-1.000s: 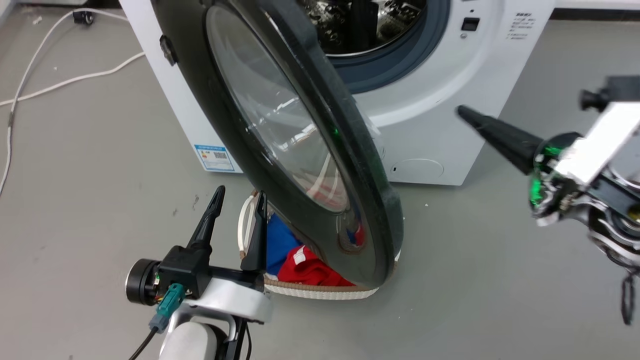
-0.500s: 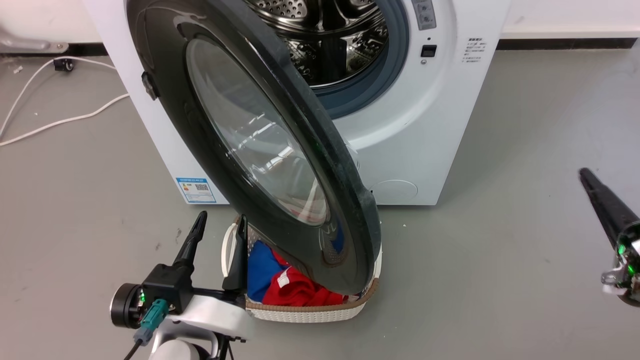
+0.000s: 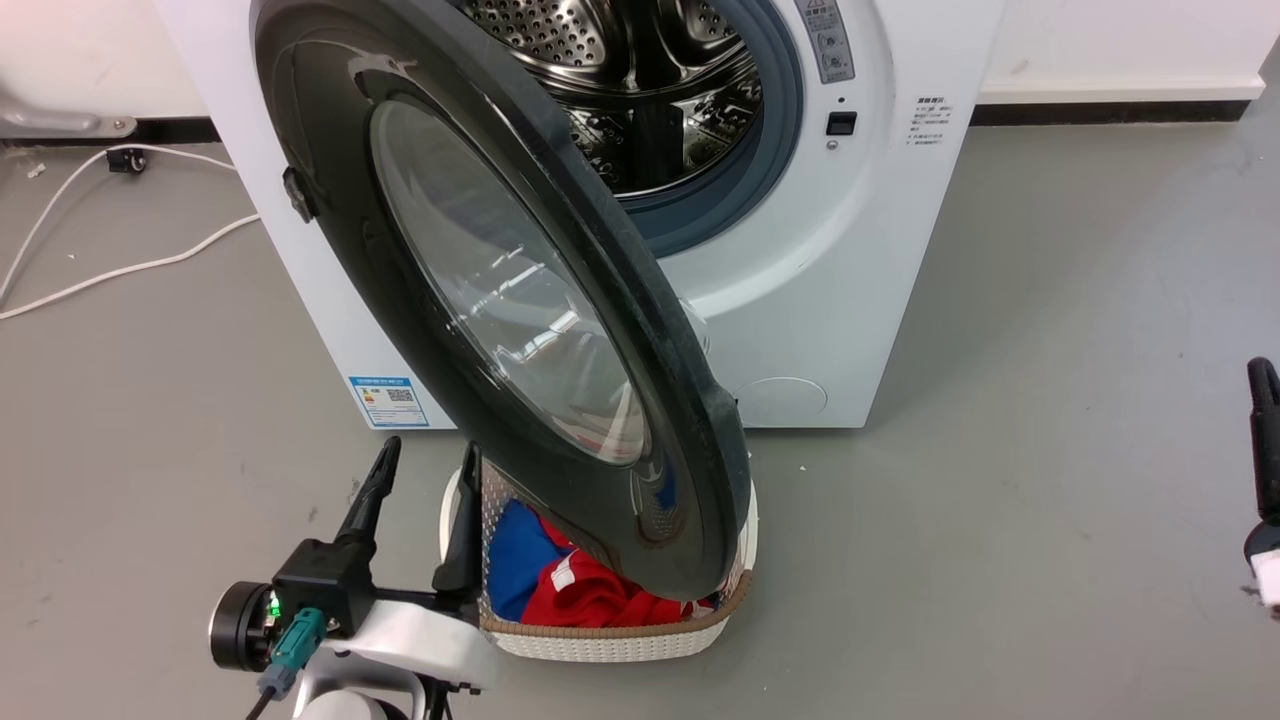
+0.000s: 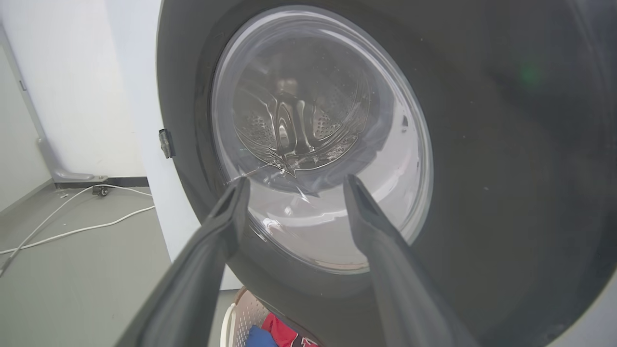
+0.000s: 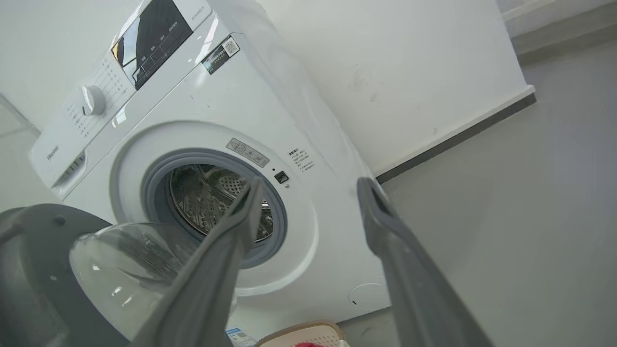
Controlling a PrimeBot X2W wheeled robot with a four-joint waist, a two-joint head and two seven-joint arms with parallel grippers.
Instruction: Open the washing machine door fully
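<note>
1. The washing machine door (image 3: 500, 300) stands swung out from the white washing machine (image 3: 860, 300). In the head view it runs as a glossy black disc from the upper left of the frame down to the lower centre. Its hinge side is at the upper left and its free edge at the lower centre.
2. Behind the door, at the top centre of the frame, the steel drum (image 3: 640, 90) lies exposed inside its grey rubber ring (image 3: 700, 215).
3. The door's lower rim overlaps a white woven laundry basket (image 3: 610, 642) on the grey floor (image 3: 1000, 560). Red and blue clothes (image 3: 590, 600) are heaped in the basket.
4. The left gripper (image 3: 430, 448) rises from the lower left of the head view. Its two dark fingers are spread wide with nothing between them, and their tips are just beside the door's lower rim. Its right finger runs along the basket's left edge; contact cannot be told.
5. In the left wrist view, those fingers frame the lower part of the door's bulging glass window (image 4: 318, 140).
6. The right gripper (image 5: 312, 184) also has its fingers parted and grips nothing. In its wrist view it points at the machine's front from well apart, at the centre of the frame.
7. A white cable (image 3: 120, 270) trails across the floor at the left of the head view.
</note>
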